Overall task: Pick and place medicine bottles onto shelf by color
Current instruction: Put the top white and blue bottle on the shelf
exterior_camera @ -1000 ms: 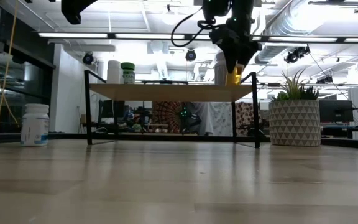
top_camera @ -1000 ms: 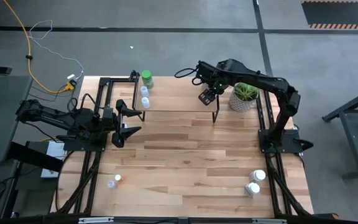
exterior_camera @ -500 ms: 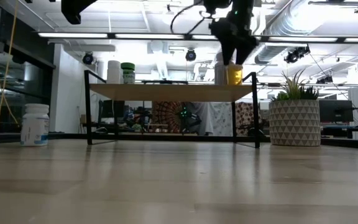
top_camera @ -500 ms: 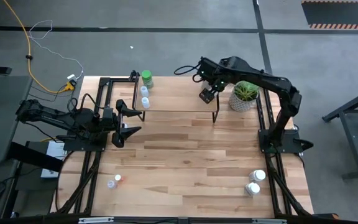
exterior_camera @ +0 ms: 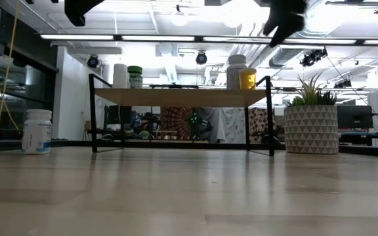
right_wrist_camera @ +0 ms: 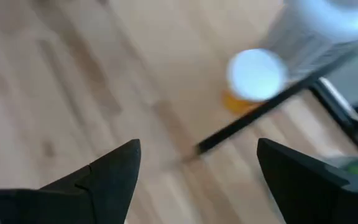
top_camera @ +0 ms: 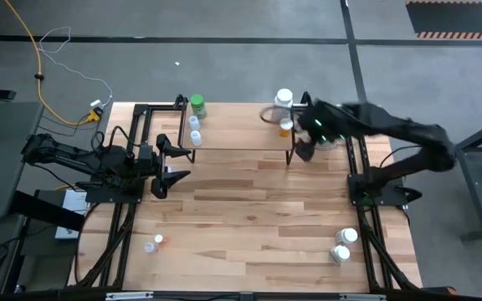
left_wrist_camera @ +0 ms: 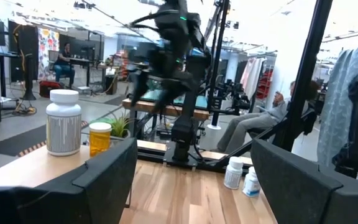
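Medicine bottles stand sorted at both ends of the shelf (top_camera: 233, 125), which runs along the counter's (top_camera: 258, 209) far edge: a yellow bottle (top_camera: 286, 127) beside a large white bottle (top_camera: 284, 100) at the shelf's right end, a green-capped bottle (top_camera: 197, 105) and two small white-capped ones (top_camera: 194, 130) at its left end. Above the counter just off the shelf's right end, beside the potted plant (exterior_camera: 312, 124), the right gripper (top_camera: 305, 149) hangs in the air with jaws spread wide and nothing between them, the yellow bottle upright on the board beyond it. The left gripper (top_camera: 174, 163) waits over the counter's left side, jaws likewise spread and empty. Bottles not yet shelved: a white pair (top_camera: 344, 245) near the counter's front right corner, another small pair (top_camera: 154, 244), one orange-bodied, near its front left corner. The placing step appears complete; the next pick would go best if the right arm clears the shelf's black legs and the plant before dropping toward the front right pair, approaching one bottle from above so its touching neighbour is not knocked over.
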Controlling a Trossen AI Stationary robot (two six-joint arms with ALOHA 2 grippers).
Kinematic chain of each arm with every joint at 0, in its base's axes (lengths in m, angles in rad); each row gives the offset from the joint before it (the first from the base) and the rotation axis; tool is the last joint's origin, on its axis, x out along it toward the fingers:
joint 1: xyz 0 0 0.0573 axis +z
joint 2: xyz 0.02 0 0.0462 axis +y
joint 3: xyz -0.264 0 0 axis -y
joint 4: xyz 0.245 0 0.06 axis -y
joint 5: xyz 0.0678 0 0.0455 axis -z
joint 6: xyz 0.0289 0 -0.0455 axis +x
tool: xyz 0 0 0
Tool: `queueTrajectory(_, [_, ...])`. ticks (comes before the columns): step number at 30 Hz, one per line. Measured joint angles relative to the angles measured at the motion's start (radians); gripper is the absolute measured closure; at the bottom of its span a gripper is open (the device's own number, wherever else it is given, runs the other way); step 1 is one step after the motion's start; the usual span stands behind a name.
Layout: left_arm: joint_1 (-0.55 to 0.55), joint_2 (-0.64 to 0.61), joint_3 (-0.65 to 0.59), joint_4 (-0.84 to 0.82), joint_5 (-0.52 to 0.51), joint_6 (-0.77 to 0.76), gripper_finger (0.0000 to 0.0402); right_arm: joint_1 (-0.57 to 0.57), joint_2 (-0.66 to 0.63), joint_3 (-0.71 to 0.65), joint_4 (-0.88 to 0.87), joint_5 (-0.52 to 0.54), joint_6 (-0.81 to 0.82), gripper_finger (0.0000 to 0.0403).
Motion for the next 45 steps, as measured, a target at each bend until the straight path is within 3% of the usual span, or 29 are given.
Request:
queueTrajectory(8, [0.0, 0.0, 0.0, -0.028, 0.028, 0.003, 0.0096, 0.252, -0.369, -0.503, 0.673, -0.001, 0.059, 0.0089])
queueTrajectory(12, [0.0, 0.0, 0.0, -0.032, 0.03, 0.018, 0.0096, 0.323, -0.435, -0.678, 1.008, -0.001, -0.008, 0.0089])
queueTrajectory(16, [0.0, 0.0, 0.0, -0.032, 0.03, 0.018, 0.0096, 0.346, -0.442, -0.769, 1.183, 0.001, -0.084, 0.0089])
queueTrajectory(20, [0.0, 0.0, 0.0, -0.032, 0.027, 0.018, 0.0096, 0.344, -0.442, -0.782, 1.19, 0.005, -0.127, 0.0089])
queueTrajectory(23, [0.0, 0.005, 0.005, -0.054, -0.082, -0.035, 0.0096, 0.344, -0.442, -0.781, 1.19, 0.019, -0.124, 0.0089])
queueTrajectory(26, [0.01, 0.028, 0.082, -0.319, -0.218, -0.118, 0.0096, 0.343, -0.442, -0.781, 1.19, 0.028, -0.127, 0.0089])
queueTrajectory(29, [0.014, 0.074, 0.184, -0.67, -0.262, -0.293, 0.0096, 0.343, -0.442, -0.78, 1.189, 0.038, -0.127, 0.0089])
queueTrajectory(32, [0.015, 0.123, 0.248, -0.969, -0.252, -0.485, 0.0096, 0.343, -0.442, -0.78, 1.188, 0.039, -0.127, 0.0089])
queueTrajectory(35, [0.015, 0.168, 0.266, -1.175, -0.176, -0.649, 0.0096, 0.343, -0.442, -0.78, 1.186, 0.042, -0.125, 0.0089])
queueTrajectory(38, [0.015, 0.208, 0.266, -1.347, -0.139, -0.774, 0.0096, 0.343, -0.442, -0.779, 1.173, 0.042, -0.129, 0.0089])
queueTrajectory(41, [0.016, 0.242, 0.265, -1.473, -0.172, -0.875, 0.0096, 0.343, -0.442, -0.779, 1.161, 0.042, -0.131, 0.0089])
queueTrajectory(45, [0.039, 0.265, 0.261, -1.472, -0.175, -0.89, 0.0096, 0.343, -0.441, -0.779, 1.151, 0.042, -0.129, 0.0089])
